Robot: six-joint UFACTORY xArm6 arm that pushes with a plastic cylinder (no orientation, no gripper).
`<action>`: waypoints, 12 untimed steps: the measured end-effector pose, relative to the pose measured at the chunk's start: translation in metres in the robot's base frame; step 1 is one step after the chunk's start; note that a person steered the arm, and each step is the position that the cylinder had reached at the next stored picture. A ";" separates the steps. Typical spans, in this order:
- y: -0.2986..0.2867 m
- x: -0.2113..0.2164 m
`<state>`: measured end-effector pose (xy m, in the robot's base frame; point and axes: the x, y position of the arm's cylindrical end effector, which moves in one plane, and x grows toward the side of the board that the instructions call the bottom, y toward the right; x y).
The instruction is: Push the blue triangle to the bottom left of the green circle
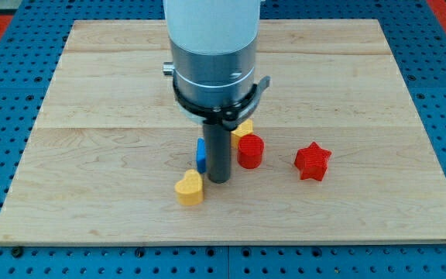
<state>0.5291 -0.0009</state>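
Observation:
My rod comes down from the grey arm body at the view's centre, and my tip (220, 180) rests on the board. A blue block (200, 155), mostly hidden behind the rod, touches the rod's left side; its shape cannot be made out. A yellow heart (190, 187) lies just below-left of my tip. A red cylinder (250, 151) stands just right of the rod. No green circle shows; the arm may hide it.
A red star (313, 161) lies to the right of the red cylinder. A yellow block (244, 128) peeks out behind the cylinder, under the arm. The wooden board (91, 155) sits on a blue pegboard surface.

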 end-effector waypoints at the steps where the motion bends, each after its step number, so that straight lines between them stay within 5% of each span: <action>1: -0.052 -0.024; 2: -0.108 -0.065; 4: -0.054 -0.099; 6: -0.069 -0.055; 12: -0.129 -0.055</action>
